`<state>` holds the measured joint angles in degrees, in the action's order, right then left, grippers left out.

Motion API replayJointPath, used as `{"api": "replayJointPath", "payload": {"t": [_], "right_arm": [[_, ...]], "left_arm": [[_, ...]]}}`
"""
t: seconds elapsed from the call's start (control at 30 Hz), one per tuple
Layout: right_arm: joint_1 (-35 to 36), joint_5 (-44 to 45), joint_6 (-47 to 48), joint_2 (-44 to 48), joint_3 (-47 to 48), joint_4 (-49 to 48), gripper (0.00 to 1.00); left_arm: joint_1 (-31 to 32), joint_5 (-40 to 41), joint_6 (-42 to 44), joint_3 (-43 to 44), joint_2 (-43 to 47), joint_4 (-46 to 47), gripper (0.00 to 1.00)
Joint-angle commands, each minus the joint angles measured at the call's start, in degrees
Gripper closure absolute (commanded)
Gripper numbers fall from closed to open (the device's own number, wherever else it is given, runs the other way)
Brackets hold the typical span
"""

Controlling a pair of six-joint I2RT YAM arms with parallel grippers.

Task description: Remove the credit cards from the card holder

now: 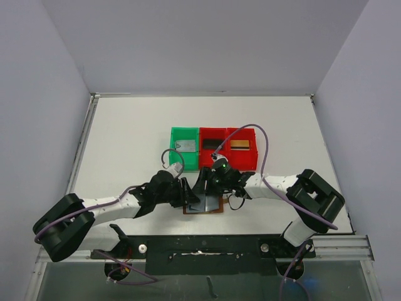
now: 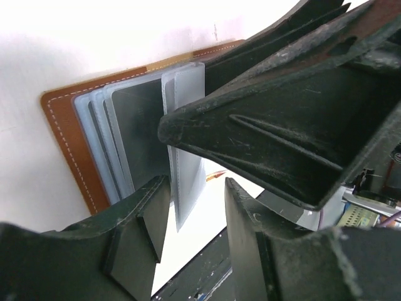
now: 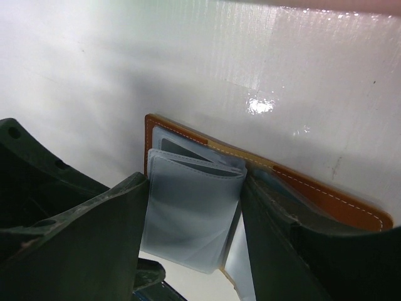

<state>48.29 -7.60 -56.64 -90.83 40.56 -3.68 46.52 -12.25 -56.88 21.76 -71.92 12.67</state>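
The brown leather card holder lies open on the table near the front edge, between both grippers. In the left wrist view its brown cover holds blue-grey sleeves, and a dark card shows inside one. My left gripper is open. A clear sleeve leaf stands loose between its fingers. My right gripper is closed on the fanned sleeves. Its right finger rests against the holder's right half. The right gripper's fingers fill the upper right of the left wrist view.
Behind the holder stand a green bin holding a silver-grey card and two red bins, one with a dark card, one with a gold card. The black base rail runs along the table's near edge.
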Motion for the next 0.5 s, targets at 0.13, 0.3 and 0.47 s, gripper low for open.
{"api": "replayJointPath", "payload": {"t": [0.13,0.3,0.47], "right_arm": [[0.1,-1.6,0.0,0.6,-1.4,1.4,0.42],[0.1,-1.9,-0.1,2.9,-1.1,1.1,0.30],[-0.2,0.9,-0.1,7.5,0.2,4.8,0.23]], "left_arm": [[1.1,-3.6,-1.9,1.1,-4.1,10.5,0.67],[1.1,-3.4,-2.0,1.6,-4.2,10.4,0.67],[1.1,-3.2,-1.8,2.0,-4.1,10.2,0.60]]}}
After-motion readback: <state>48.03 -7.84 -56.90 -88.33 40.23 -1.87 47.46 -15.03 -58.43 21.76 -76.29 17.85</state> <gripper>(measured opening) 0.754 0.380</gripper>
